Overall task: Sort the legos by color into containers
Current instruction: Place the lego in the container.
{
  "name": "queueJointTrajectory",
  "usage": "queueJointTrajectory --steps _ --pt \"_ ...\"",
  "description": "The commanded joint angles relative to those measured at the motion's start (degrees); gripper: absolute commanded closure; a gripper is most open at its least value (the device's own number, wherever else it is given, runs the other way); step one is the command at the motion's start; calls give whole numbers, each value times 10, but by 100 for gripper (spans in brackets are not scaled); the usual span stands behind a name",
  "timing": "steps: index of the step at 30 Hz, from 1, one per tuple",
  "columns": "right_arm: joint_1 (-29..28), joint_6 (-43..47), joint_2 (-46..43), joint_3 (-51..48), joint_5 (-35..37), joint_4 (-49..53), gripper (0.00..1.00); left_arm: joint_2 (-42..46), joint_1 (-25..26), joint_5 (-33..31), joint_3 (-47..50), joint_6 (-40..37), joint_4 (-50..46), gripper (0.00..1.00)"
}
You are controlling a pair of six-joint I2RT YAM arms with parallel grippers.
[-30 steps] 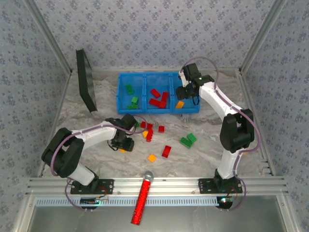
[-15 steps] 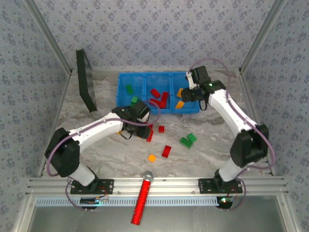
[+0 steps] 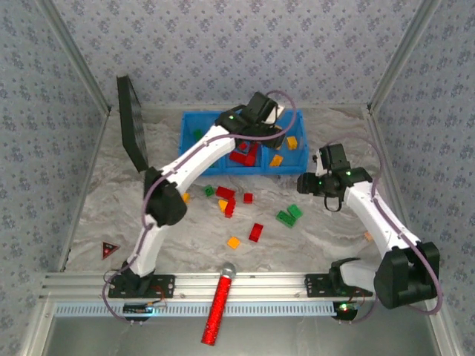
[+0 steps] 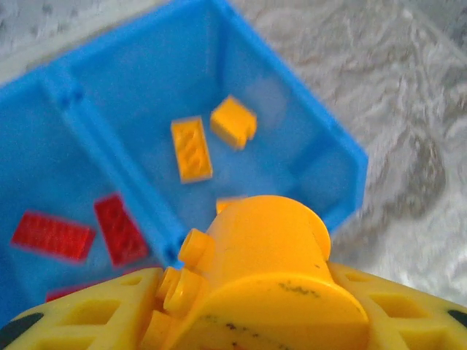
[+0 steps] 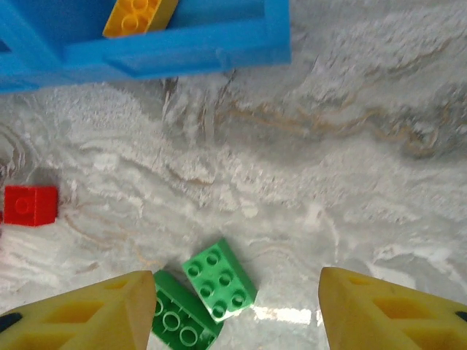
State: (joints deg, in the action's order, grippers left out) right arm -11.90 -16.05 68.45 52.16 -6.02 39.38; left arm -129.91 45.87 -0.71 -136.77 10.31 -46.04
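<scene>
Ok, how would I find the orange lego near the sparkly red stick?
From the blue tray, come down the table toward the sparkly red stick. Just past its silver tip lies a small orange lego, left of a red lego. It's the loose orange lego nearest the front rail.

text: none legible | labels: none | numbers: none

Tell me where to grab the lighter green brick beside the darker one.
Grip the lighter green brick by its two short ends, coming straight down. It lies flat, studs up, and the darker green brick sits against one long side, likely leaving no finger room there; the short ends look free.
</scene>
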Motion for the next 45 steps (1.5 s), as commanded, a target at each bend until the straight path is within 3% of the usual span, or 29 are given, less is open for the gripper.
queueJointTrajectory --steps 1,5,11,23,38,45 --pt "-4 -43 -34 -21 -43 -17 36 -103 1 18 -136 -17 -70 61" --pt "-12 -60 -47 -49 -47 -19 36 -185 -4 33 -222 3 -69 61" --pt "-20 -73 -44 -82 -56 -33 35 -195 -6 51 -174 23 -18 61" --pt "-33 -78 2 -108 -45 -73 35 -228 -4 81 -173 51 10 60" --pt "-39 -67 31 -106 -31 -80 34 -251 29 88 -171 86 7 56" --pt "-45 -64 40 -105 -24 -80 33 -267 40 84 -171 105 0 50"
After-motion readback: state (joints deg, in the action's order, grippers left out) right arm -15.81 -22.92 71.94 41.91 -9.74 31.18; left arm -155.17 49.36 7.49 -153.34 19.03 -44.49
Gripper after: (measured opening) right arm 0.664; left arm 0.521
